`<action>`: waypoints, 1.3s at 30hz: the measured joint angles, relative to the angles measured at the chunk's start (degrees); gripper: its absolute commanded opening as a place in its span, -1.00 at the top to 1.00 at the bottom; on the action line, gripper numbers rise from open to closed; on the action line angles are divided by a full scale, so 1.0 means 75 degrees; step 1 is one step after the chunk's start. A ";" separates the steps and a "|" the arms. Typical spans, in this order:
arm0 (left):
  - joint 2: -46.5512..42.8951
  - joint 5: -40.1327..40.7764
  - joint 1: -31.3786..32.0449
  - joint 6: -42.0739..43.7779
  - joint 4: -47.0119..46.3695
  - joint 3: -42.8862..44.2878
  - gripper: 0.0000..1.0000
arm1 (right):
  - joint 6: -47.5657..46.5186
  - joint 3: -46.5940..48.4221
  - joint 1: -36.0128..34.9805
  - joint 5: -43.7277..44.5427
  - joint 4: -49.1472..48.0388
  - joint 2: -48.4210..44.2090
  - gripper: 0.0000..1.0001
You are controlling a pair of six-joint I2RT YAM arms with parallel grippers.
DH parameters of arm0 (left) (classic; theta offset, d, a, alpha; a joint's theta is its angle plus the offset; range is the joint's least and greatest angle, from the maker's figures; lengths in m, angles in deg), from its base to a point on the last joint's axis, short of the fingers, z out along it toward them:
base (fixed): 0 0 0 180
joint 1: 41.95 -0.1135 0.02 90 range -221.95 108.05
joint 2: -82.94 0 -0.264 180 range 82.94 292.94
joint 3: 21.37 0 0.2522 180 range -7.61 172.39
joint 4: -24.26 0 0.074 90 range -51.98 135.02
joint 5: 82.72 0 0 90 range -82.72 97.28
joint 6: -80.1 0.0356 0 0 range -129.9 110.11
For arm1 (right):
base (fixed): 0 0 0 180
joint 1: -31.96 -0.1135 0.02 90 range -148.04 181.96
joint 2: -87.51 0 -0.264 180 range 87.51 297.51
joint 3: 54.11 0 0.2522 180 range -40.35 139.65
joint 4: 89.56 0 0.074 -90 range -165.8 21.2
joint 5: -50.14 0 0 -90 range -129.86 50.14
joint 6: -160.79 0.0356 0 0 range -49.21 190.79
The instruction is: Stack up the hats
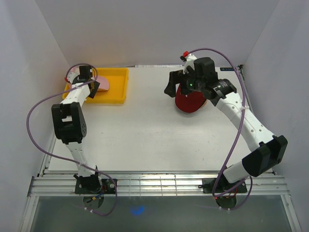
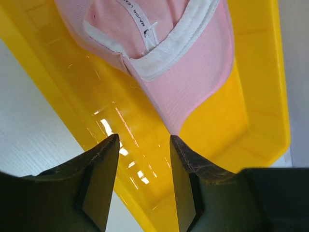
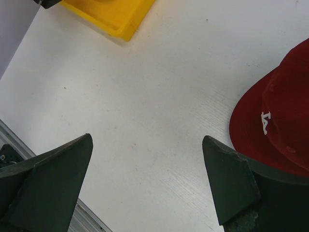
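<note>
Item: pink hat (image 2: 183,72), soft fabric, lying upside down with its white sweatband and a printed inner label showing; its brim points toward the left gripper (image 2: 142,145), the brim tip ending just short of the fingertips and nearest the finger on the right of the wrist view. Left gripper: jaws partly apart, nothing between them, only tray floor visible in the gap. Container: yellow tray (image 1: 118,94), shallow and rectangular, at the far left of the table (image 1: 145,135); it holds the pink hat and no other visible piece. Item: dark red hat (image 3: 282,101), crown up with a small white logo, resting on a tan hat right of the table's middle, well apart from the tray. Right gripper (image 3: 147,139): jaws spread wide and empty over bare tabletop; the red hat lies outside them, beside the finger on the right of that wrist view.
</note>
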 measured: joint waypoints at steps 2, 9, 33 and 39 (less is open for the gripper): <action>0.0315 0.0029 0.0000 -0.0055 0.0020 0.0149 -0.12 | -0.0003 0.0000 0.0000 0.0000 0.0000 0.0000 -1.00; 0.1204 0.0052 0.0000 -0.0090 0.0146 0.0825 -0.02 | -0.0026 0.0000 0.0000 0.0015 0.0000 0.0026 -1.00; -0.0076 -0.0568 0.0000 0.0058 -0.0425 -0.0230 -0.32 | -0.0131 0.0000 0.0000 0.0087 0.0003 0.0207 -1.00; -0.0227 -0.0589 0.0000 -0.0137 -0.0676 -0.0152 -0.38 | -0.0119 0.0000 0.0000 0.0085 0.0000 0.0207 -1.00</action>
